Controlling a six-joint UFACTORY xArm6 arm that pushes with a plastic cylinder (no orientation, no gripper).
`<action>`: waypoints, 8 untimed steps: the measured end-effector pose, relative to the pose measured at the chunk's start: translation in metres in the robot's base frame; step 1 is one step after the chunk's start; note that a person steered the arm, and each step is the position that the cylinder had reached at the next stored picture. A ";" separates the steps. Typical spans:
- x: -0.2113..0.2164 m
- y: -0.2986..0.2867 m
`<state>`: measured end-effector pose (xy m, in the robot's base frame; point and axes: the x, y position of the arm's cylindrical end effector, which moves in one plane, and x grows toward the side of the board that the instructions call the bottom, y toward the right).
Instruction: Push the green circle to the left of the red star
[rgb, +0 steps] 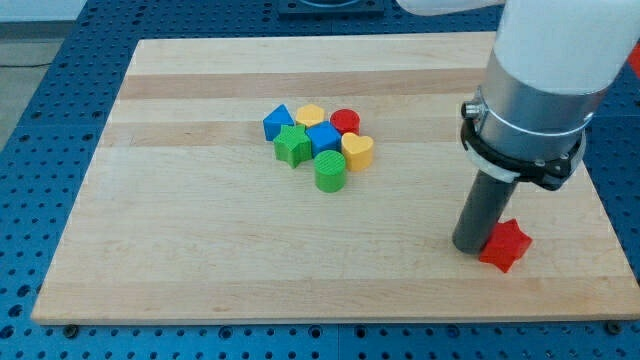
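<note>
The green circle (330, 170) is an upright cylinder at the lower right edge of a cluster of blocks near the board's middle. The red star (504, 244) lies far to the view's right, near the bottom right corner of the board. My tip (470, 247) is the lower end of the dark rod and stands just left of the red star, touching or nearly touching it. The tip is well to the right of the green circle.
The cluster also holds a blue triangle (278, 122), a yellow hexagon (310, 115), a red cylinder (345, 122), a blue cube (323, 138), a green star (293, 146) and a yellow heart (358, 151). The wooden board (180, 250) lies on a blue perforated table.
</note>
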<state>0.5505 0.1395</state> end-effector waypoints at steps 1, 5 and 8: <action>-0.008 -0.013; -0.027 -0.171; -0.112 -0.189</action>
<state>0.4382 -0.0493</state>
